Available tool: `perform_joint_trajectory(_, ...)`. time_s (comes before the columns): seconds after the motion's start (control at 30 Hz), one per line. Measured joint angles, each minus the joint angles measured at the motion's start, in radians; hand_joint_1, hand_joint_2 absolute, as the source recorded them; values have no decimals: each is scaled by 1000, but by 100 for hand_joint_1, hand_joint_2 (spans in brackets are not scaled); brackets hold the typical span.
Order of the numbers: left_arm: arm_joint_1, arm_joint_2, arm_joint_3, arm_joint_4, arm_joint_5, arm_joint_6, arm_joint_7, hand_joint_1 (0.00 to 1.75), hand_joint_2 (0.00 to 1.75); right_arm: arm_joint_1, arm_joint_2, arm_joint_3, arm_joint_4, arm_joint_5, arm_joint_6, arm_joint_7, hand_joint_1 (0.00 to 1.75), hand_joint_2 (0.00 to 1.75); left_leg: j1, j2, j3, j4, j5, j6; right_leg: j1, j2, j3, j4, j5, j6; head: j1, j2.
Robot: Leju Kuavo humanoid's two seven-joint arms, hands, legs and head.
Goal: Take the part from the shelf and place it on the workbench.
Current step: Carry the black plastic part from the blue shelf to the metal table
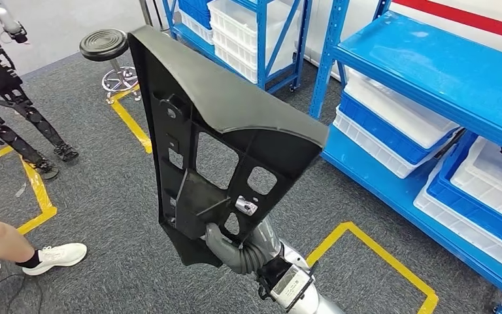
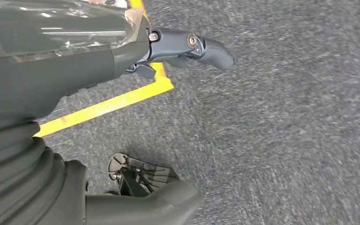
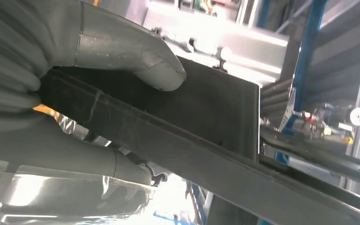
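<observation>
Part (image 1: 216, 131): black ribbed plastic panel, off the blue shelf (image 1: 431, 72), held aloft just beside it; long axis upright, rising away from the grip at its lower end; right hand (image 1: 225, 239) clamps that end, thumb pressed on its face; left hand (image 2: 187, 47) hangs over carpet, fingers apart, holding nothing; workbench unseen.

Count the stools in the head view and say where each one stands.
1. A black round-seated stool with a chrome base stands on the grey carpet at the upper left, behind the black part that the right hand holds. Others may be hidden behind the part.
</observation>
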Motion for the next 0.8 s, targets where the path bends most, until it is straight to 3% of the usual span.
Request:
perform_joint_trajectory(0.03, 1, 0, 1, 0, 0, 0, 0, 0, 175, 1, 0, 0, -1, 0, 0, 1, 175, 175, 2, 3, 13, -28, 22, 0, 0, -10, 1, 0, -1, 0, 0, 0)
perform_joint_trajectory(0.1, 1, 0, 4, 0, 0, -1, -3, 0, 175, 2, 0, 0, -6, 0, 0, 3, 175, 175, 0, 31, 87, -170, 87, 5, 2, -29, 7, 0, -6, 4, 0, 0)
perform_joint_trajectory(0.17, -1, 1, 5, 0, -2, -2, -9, 0, 175, 4, -1, 0, -13, 1, 0, 6, 175, 175, -6, 58, 145, -273, 119, 16, 8, -43, 13, -1, -13, 13, 2, 0)
perform_joint_trajectory(0.2, -1, 1, 5, -1, -5, -3, -13, 0, 175, 5, -2, 0, -16, 2, 1, 8, 175, 175, -11, 62, 151, -287, 120, 22, 10, -50, 15, -1, -15, 18, 2, 0)
perform_joint_trajectory(0.27, 1, 1, 5, -1, -16, -9, -24, 0, 175, 7, -3, -1, -25, 4, 2, 11, 175, 175, -14, 41, 151, -294, 124, 34, 13, -60, 18, -4, -17, 30, 3, 0)
perform_joint_trajectory(0.3, 2, 2, 5, -1, -23, -13, -29, 0, 175, 7, -4, -3, -31, 5, 3, 12, 175, 175, -14, 31, 156, -302, 128, 41, 12, -51, 18, 2, -22, 34, 4, 0)
perform_joint_trajectory(0.37, 1, 2, 2, -1, -37, -23, -34, 0, 175, 7, -9, -11, -41, 6, 2, 14, 175, 175, -10, 12, 166, -317, 138, 53, 12, -5, -10, 66, -57, 33, 6, 0)
perform_joint_trajectory(0.43, -4, 4, -2, -1, -50, -31, -33, 0, 175, 6, -20, -23, -46, 5, 1, 16, 175, 175, -10, -11, 167, -318, 140, 59, 8, 31, -79, 205, -115, 24, 7, 0)
perform_joint_trajectory(0.5, -5, 6, -6, -1, -59, -36, -30, 0, 175, 6, -31, -36, -46, 1, -1, 20, 175, 175, -10, -38, 166, -318, 140, 60, 7, 38, -132, 296, -137, 29, 8, 0)
perform_joint_trajectory(0.53, -4, 7, -8, -1, -62, -37, -28, 0, 175, 4, -34, -42, -46, -2, -2, 23, 175, 175, -10, -51, 167, -318, 139, 60, 7, 40, -131, 283, -123, 37, 9, 0)
perform_joint_trajectory(0.6, -4, 8, -14, -1, -68, -38, -28, 0, 175, 0, -38, -51, -47, -7, -2, 27, 175, 175, -10, -79, 168, -314, 138, 57, 1, 61, -71, 146, -57, 57, 9, 0)
perform_joint_trajectory(0.63, -4, 9, -16, -1, -70, -39, -28, 0, 175, -3, -39, -53, -48, -8, -2, 28, 175, 175, -12, -91, 166, -308, 136, 53, -2, 79, -40, 77, -28, 60, 9, 0)
perform_joint_trajectory(0.7, -4, 11, -19, -1, -74, -40, -32, 0, 175, -9, -41, -58, -50, -12, -2, 32, 175, 175, -14, -110, 159, -300, 132, 43, -4, 97, -8, 7, 0, 51, 8, 0)
perform_joint_trajectory(0.77, -3, 14, -20, -1, -80, -43, -35, 0, 175, -23, -40, -63, -52, -20, -2, 43, 175, 175, -11, -122, 152, -299, 132, 32, -2, 82, -6, 5, 4, 34, 7, 0)
perform_joint_trajectory(0.8, -4, 14, -22, -1, -84, -44, -34, 0, 175, -33, -38, -67, -52, -24, -2, 50, 175, 175, -10, -112, 149, -295, 130, 27, -3, 75, -5, 3, 7, 27, 7, 0)
